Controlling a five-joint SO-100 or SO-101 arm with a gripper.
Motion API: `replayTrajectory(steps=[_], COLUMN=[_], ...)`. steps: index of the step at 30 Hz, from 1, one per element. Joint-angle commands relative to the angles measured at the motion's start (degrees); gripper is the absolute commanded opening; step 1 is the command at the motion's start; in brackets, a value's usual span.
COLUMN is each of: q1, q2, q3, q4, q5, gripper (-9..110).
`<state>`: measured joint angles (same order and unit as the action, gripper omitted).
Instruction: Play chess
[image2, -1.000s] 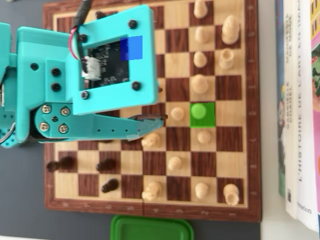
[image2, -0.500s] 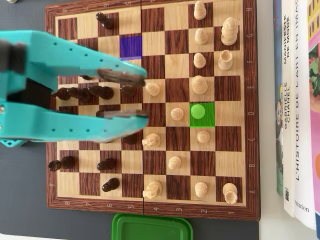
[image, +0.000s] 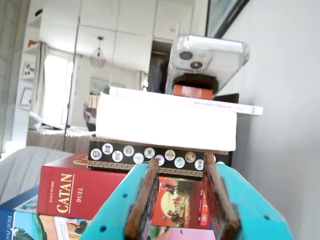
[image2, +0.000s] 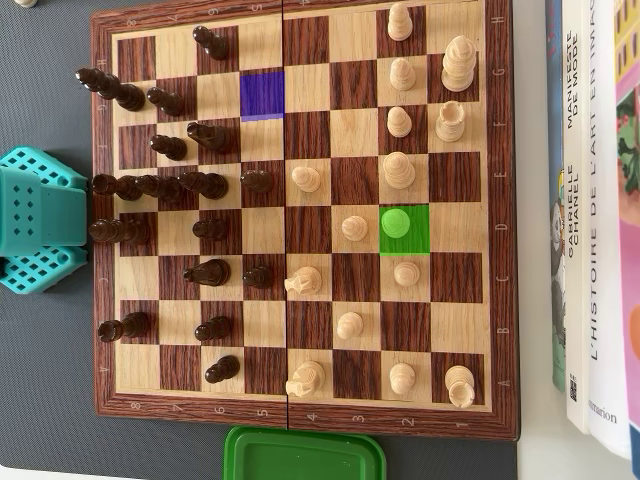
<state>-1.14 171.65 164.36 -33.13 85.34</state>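
The wooden chessboard (image2: 300, 408) fills the overhead view, dark pieces (image2: 190, 184) on its left half and light pieces (image2: 399, 170) on its right. A green-tinted square holds a light piece. A blue-tinted square (image2: 262, 96) is empty. The teal arm (image2: 38, 216) sits off the board's left edge, over no piece. In the wrist view my gripper (image: 180, 159) is open with nothing between its rust-coloured fingers (image: 145, 195). It points tilted upward at a stack of boxes, and the board is out of that view.
Books (image2: 590, 200) lie along the board's right side and a green lid (image2: 305, 455) below it. The wrist view shows a red Catan Duel box (image: 75, 192), a white book (image: 165, 120) and a phone (image: 207, 57) on top.
The arm has pulled back from above the board's left half to beyond its left edge. The open gripper no longer covers any pieces.
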Motion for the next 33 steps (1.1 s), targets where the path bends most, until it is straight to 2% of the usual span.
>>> replayTrajectory(steps=[1,9,21,26,33], q1=[0.00,0.35,0.53,0.53,0.53], q2=[5.45,20.39,20.04,20.04,20.04], q3=[1.05,11.16,13.18,16.79,16.70], q4=[-3.78,-10.99,-32.08,-45.35,-55.81], q5=[0.35,0.26,-0.18,-0.35,-0.35], gripper=[14,14,14,14,14])
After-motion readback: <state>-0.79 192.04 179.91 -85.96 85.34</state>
